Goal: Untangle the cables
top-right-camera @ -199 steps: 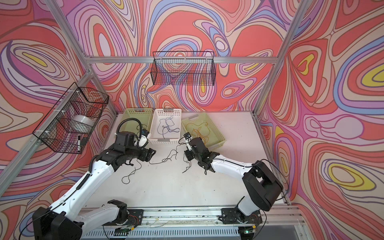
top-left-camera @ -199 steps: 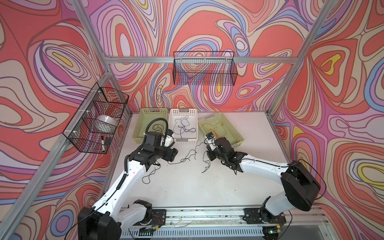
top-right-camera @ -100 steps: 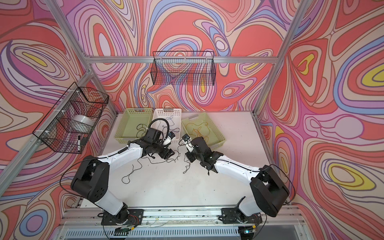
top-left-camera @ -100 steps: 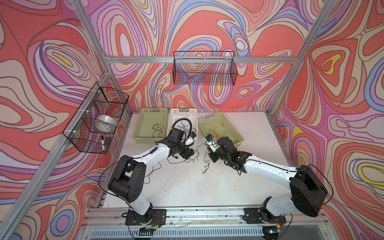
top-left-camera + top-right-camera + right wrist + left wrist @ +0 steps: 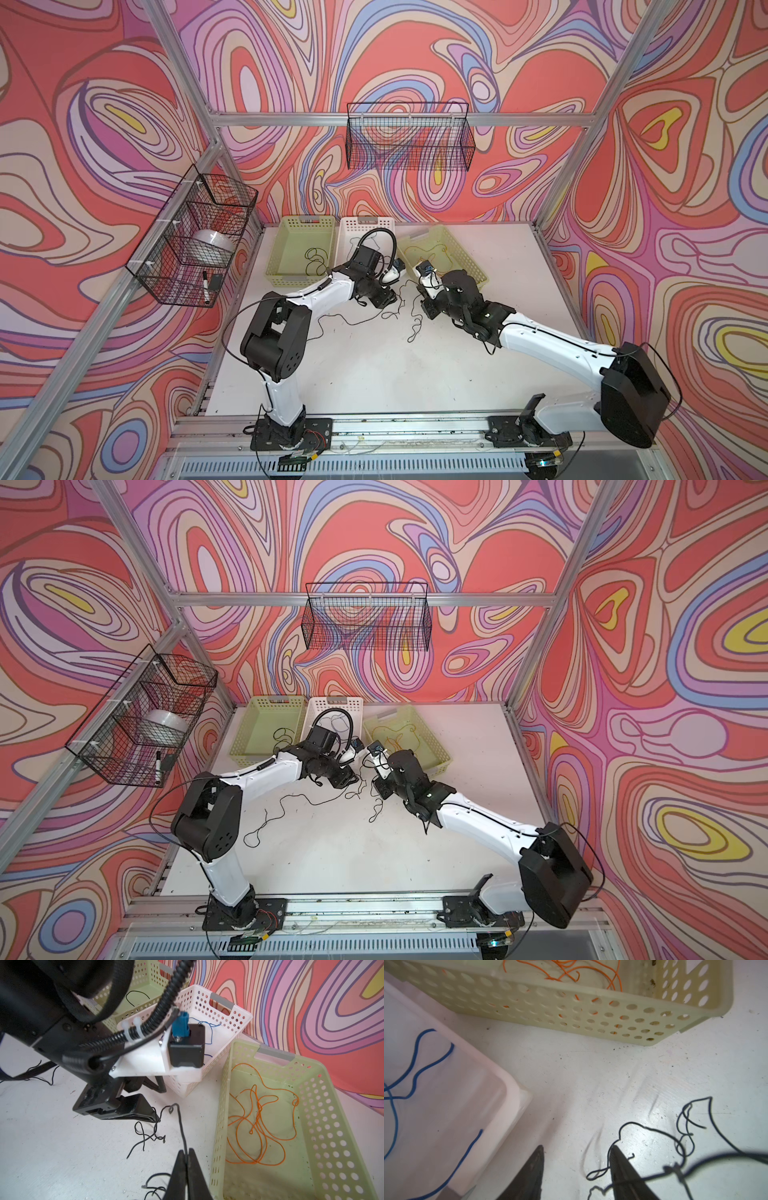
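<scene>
The left claw (image 5: 576, 1148) has swung in beside the tangled dark cable (image 5: 181, 1126), jaws apart, empty; right claw (image 5: 188, 1152) stays clenched on it, ready for pulling

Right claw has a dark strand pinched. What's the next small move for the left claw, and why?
Probably close the left claw: its jaws stand apart, and a small loop of the thin dark cable seems to lie between them. The right claw is shut on dark cable too, so a second grip would likely let the arms pull it apart.
</scene>
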